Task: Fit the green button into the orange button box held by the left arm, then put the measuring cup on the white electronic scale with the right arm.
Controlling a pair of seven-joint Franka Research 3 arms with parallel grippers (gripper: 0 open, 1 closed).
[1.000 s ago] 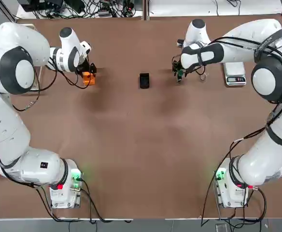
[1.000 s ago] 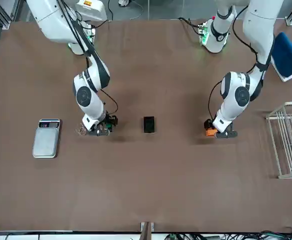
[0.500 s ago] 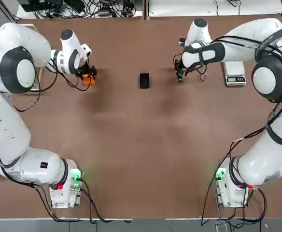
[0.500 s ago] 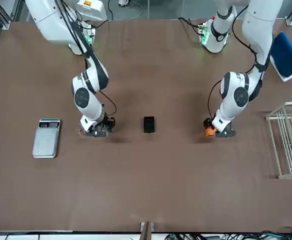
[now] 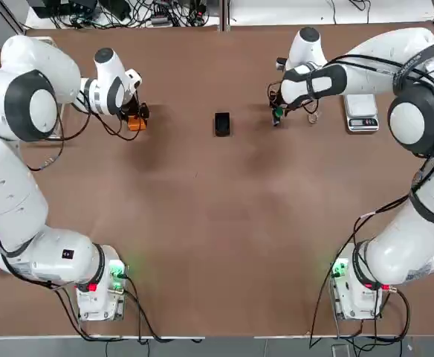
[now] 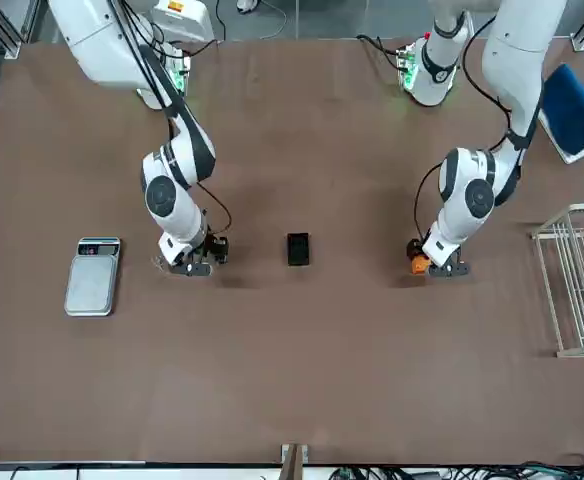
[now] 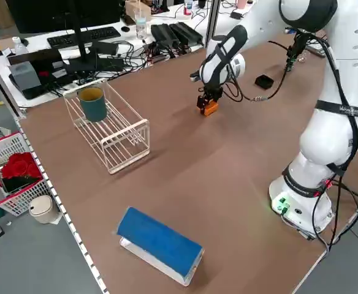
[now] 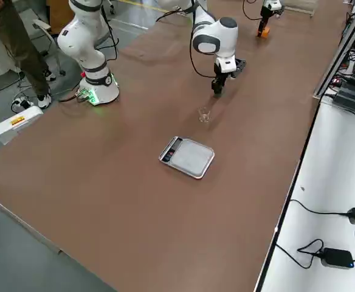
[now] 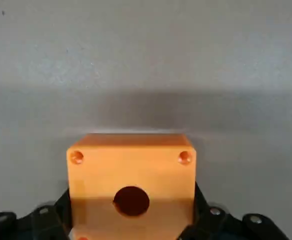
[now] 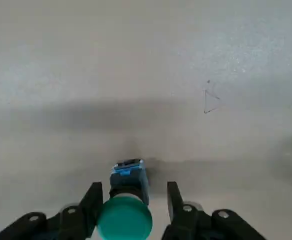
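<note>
Left gripper (image 5: 136,119) is up above the table on the robot's left, its fingers straddling the orange button box (image 9: 131,182), one at each side wall. In the left wrist view the fingers look to be right against the box, holding it. The box is held above the brown table (image 5: 217,223) with its round hole facing the wrist camera.

Over to the right gripper (image 5: 277,116), lowered near the table's far edge, just right of the small black block (image 5: 222,123). The green button (image 10: 125,215) is held between its fingers, green cap toward the camera, blue-and-dark stem pointing down above the table. One finger sits close against the cap, the other shows a gap, yet the claw is closed on the button, holding it.

The measuring cup (image 8: 203,114) stands upright on the table between the right gripper and the white electronic scale (image 8: 186,156), apart from both. The scale's plate is bare.
</note>
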